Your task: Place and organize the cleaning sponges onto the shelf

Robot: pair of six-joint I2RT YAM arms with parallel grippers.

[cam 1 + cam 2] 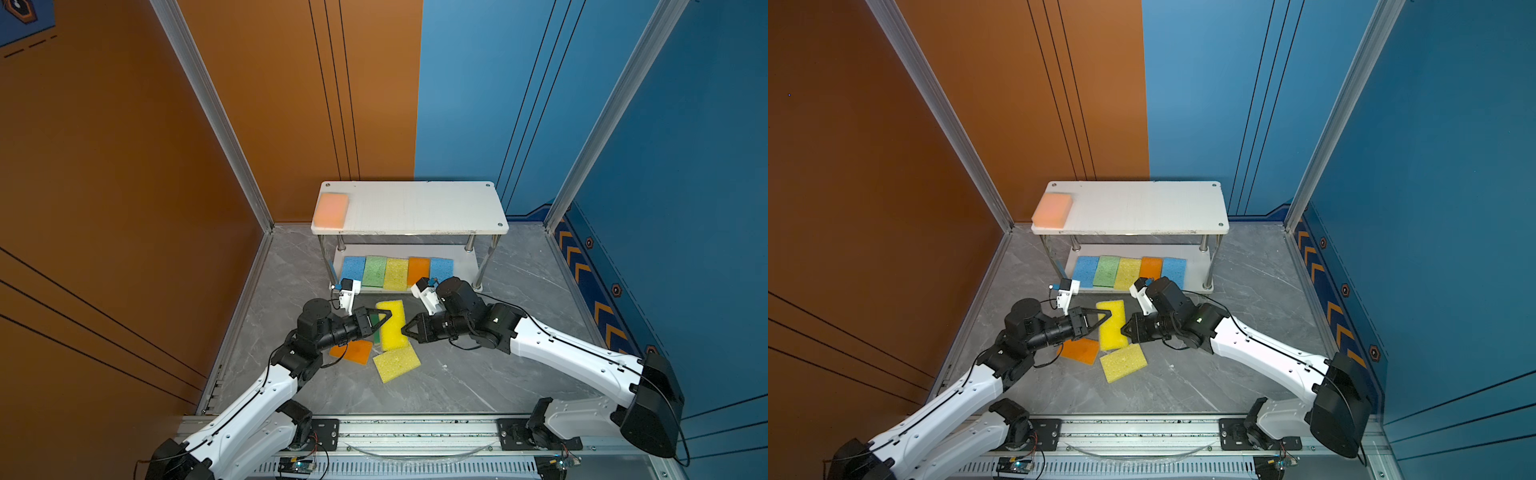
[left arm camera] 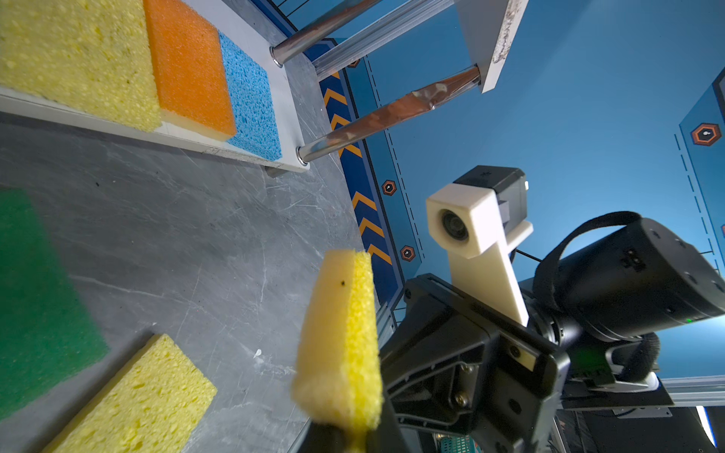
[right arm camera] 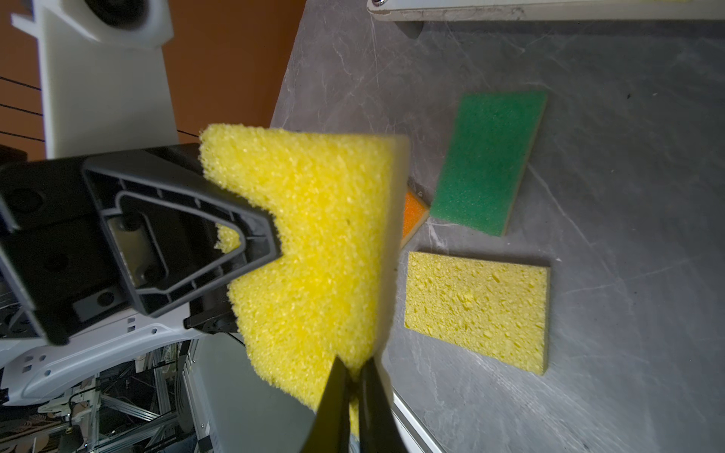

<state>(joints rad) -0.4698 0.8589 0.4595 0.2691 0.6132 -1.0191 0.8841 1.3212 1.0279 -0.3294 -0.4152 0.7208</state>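
Our left gripper point(image 1: 386, 318) is clamped on the 9 o'clock edge of the bright yellow sponge point(image 1: 392, 328). Our right gripper point(image 1: 404, 329) is pinched tight on its 3 o'clock edge, so the sponge hangs between the two, off the tabletop point(image 1: 478, 374).

We see the double hold as the main risk. If either arm travels before one lets go, the soft foam may stretch, tear or pop out of a pinch. The right gripper bites only a thin margin, so once it carries alone the sponge could sag and slip free. A drop would land among the loose ones: the pale yellow sponge point(image 1: 397, 363) at 6 o'clock, the orange sponge point(image 1: 357, 351) at 8 o'clock, and the dark green sponge point(image 3: 488, 164), which seems to lie almost directly underneath.

The shelf point(image 1: 415, 208) stands at 12 o'clock. A peach sponge point(image 1: 331, 210) sits at its top board's 9 o'clock end, with a row of five sponges point(image 1: 395, 272) below.

The tabletop is grey and marble-veined, and looks smooth. An orange wall point(image 1: 124, 166) and a blue wall point(image 1: 478, 104) enclose it closely.
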